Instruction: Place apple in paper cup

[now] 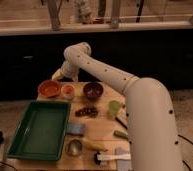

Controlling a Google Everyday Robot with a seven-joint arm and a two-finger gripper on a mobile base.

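Note:
The paper cup (67, 91) is a small cream-white cup at the back of the table, between the orange bowl (49, 89) and a dark bowl (93, 90). A reddish-orange round shape, the apple (68, 89), shows inside the cup's mouth. My gripper (57, 75) hangs at the end of the white arm, just above and to the left of the cup, behind the orange bowl. It is apart from the cup.
A green tray (40, 129) fills the left of the table. Dark grapes (86, 111), a light green cup (114, 107), a grey-blue sponge (76, 129), a metal cup (74, 146), a banana (93, 145) and a white tool (112, 157) lie nearer the front. My arm spans the right side.

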